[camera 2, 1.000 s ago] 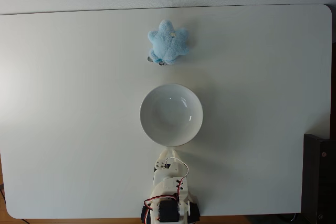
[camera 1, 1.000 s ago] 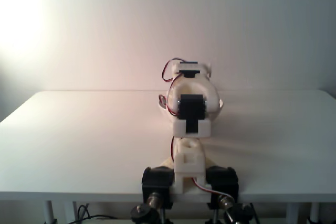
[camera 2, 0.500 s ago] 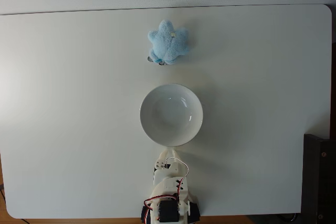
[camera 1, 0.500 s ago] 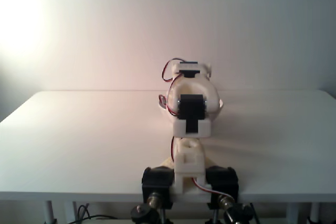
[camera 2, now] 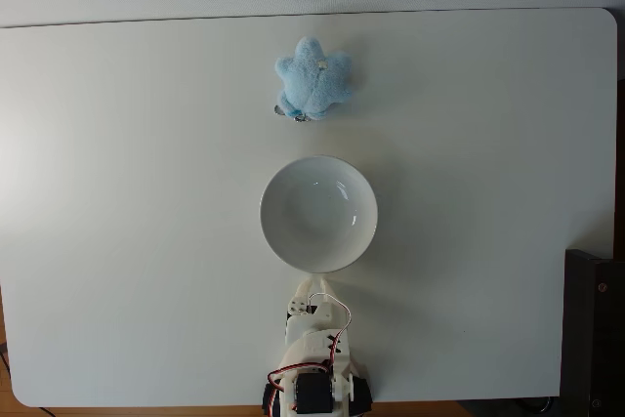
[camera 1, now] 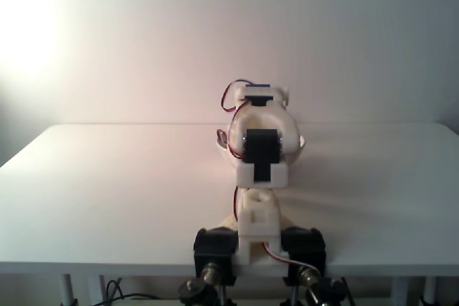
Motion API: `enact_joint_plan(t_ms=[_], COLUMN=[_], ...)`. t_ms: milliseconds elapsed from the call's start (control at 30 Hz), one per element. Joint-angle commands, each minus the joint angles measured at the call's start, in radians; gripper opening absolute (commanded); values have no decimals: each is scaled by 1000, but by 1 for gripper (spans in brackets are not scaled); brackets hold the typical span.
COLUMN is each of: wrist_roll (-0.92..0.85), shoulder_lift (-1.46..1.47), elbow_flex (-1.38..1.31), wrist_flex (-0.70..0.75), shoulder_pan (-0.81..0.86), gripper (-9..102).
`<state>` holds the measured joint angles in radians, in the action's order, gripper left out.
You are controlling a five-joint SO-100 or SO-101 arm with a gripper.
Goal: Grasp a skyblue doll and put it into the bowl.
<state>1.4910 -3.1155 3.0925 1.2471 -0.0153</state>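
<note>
The arm (camera 2: pixel 314 363) is sitting folded at the near edge of the bench (camera 2: pixel 117 241), its base clamped there in the front view (camera 1: pixel 258 245). The jaws are closed; their white tips are sticking out toward the bowl in the overhead view.

Just beyond the arm, the bowl (camera 2: pixel 318 213) is standing empty. In the front view only a sliver of its rim (camera 1: pixel 301 141) is peeking out beside the arm. Farther on, well apart from the bowl and near the far edge, the doll (camera 2: pixel 312 77) is lying on the bench, a soft star-shaped plush.

The risk is probably lying in the reach: the bowl is sitting directly between arm and doll, so a low pass is likely to clip the rim and shove the bowl. The doll is also looking far out, so the arm may be stretching near its limit, and a shallow pinch on soft lobes could slip.

The bench is plain white, smooth and uncluttered. Behind it, a bare pale wall (camera 1: pixel 358 34) is glowing with bright light at upper left in the front view.
</note>
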Motion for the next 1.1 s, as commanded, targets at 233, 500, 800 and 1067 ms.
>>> enact_joint_plan(t_ms=[233, 500, 800, 1067], wrist_roll=[-3, -5, 0, 8], shoulder_lift=[-291, -291, -291, -291], elbow_flex=[2, 2, 2, -112], wrist_flex=[6, 8, 26, 26], shoulder_pan=[6, -6, -6, -5], gripper=[5, 5, 18, 24])
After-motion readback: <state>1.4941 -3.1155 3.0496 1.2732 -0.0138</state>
